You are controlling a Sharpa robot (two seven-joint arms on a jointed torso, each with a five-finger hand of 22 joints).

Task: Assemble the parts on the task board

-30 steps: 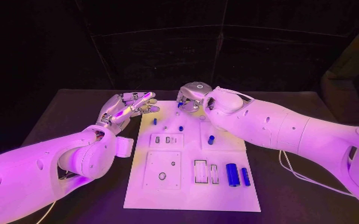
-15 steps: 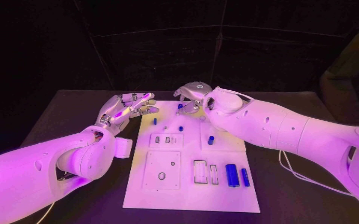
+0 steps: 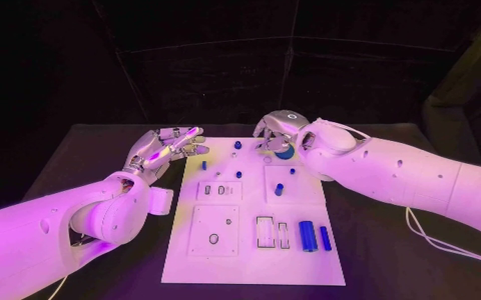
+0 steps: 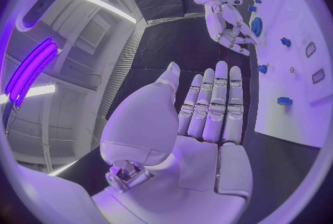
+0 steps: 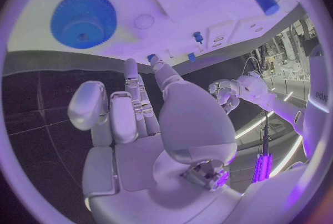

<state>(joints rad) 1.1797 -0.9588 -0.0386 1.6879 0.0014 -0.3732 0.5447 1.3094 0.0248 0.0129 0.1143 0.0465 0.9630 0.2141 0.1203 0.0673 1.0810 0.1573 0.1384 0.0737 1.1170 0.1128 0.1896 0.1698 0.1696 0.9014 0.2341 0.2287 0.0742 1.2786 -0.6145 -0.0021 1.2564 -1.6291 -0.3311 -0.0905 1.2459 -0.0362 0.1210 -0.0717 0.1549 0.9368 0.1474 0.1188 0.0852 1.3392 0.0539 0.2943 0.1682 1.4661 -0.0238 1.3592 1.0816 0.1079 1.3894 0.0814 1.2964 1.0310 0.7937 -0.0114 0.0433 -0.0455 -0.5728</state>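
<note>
blue gear [image 3: 286, 153]: lies on the task board's far end, just right of the right hand's fingertips, below its palm; reads as a toothed disc in the right wrist view [image 5: 84, 20], a clear gap between it and the fingers.
right hand [image 3: 279, 131]: fingers loosely apart, holding nothing, poised just above the gear.
change: a second ago this hand was bunched over the board's far edge; now it has shifted toward the board's right side and the gear shows below it. The camera also moved a bit, but that shift is real.
meaning: looks like the gear is just set down or about to be picked; seating not confirmed, cannot tell if it sits on a peg.
task board [image 3: 251, 255]: white plate between both hands.
other parts: two blue cylinders [image 3: 315, 236] on the board, nearer the robot than the right hand; small blue pegs [image 3: 240, 174] between the hands.
left hand [image 3: 163, 148]: fingers straight and apart, empty, just beside the board's left edge, same pose as before.
</note>
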